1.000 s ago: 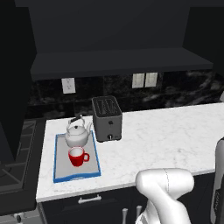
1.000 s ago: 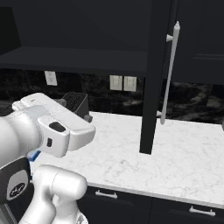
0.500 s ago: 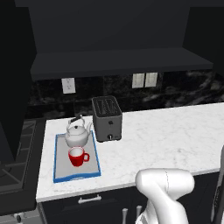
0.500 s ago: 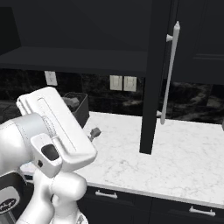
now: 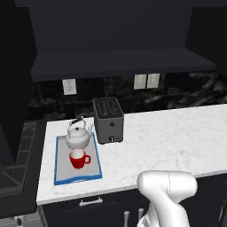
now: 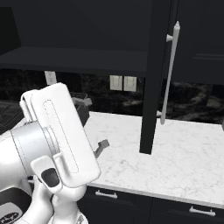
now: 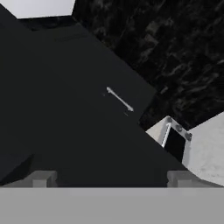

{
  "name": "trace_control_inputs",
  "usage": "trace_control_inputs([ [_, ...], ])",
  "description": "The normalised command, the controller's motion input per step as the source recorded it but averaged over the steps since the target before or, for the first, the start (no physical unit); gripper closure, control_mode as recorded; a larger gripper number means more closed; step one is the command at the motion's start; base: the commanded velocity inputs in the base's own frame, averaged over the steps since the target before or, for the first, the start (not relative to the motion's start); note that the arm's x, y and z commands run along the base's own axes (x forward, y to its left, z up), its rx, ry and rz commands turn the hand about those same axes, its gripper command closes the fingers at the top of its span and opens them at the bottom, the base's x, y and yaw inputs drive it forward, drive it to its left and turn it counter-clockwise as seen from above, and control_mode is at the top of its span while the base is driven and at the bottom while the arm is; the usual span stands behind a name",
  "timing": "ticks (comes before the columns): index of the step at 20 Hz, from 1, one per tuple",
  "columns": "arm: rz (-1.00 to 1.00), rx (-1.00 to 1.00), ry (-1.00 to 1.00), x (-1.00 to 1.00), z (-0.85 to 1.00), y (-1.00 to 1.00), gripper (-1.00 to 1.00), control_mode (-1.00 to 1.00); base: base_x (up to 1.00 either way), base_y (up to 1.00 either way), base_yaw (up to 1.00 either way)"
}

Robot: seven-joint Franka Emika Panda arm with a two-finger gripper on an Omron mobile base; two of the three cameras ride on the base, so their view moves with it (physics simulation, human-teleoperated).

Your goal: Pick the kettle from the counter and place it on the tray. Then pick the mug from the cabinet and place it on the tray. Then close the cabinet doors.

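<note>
The silvery kettle (image 5: pixel 80 135) and the red mug (image 5: pixel 78 158) both stand on the blue-rimmed tray (image 5: pixel 56 165) at the left end of the white counter (image 5: pixel 177 137). Above it the cabinet (image 5: pixel 115 57) stands open with a bare dark shelf. The right cabinet door (image 6: pixel 151 78) juts out edge-on, its silver handle (image 6: pixel 169 74) facing right. My gripper (image 7: pixel 111 179) is open and holds nothing; its fingertips (image 7: pixel 41 178) stand wide apart, facing a dark door with a bar handle (image 7: pixel 119 99). In the right base view both fingertips poke out beside the big white hand.
A dark grey toaster (image 5: pixel 108 119) stands right of the tray, close to the kettle. A stove (image 5: pixel 13 168) lies left of the counter. Black wall with sockets (image 5: pixel 146 81) behind.
In the right base view the hand has turned and swung lower and closer to the camera. Kettle, mug and tray have not moved.
</note>
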Motion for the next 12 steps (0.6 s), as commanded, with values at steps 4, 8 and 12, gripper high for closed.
trace_control_inputs([
  [4,-0.12,0.33,-0.07,-0.26,0.21,-0.46,-1.00,-1.00,0.00,0.00,0.00],
  [8,-0.11,0.42,-0.02,-0.23,0.14,-0.59,-1.00,-1.00,0.00,0.00,0.00],
  [12,-0.08,0.20,-0.13,-0.12,0.17,-0.30,-1.00,-1.00,0.00,0.00,0.00],
])
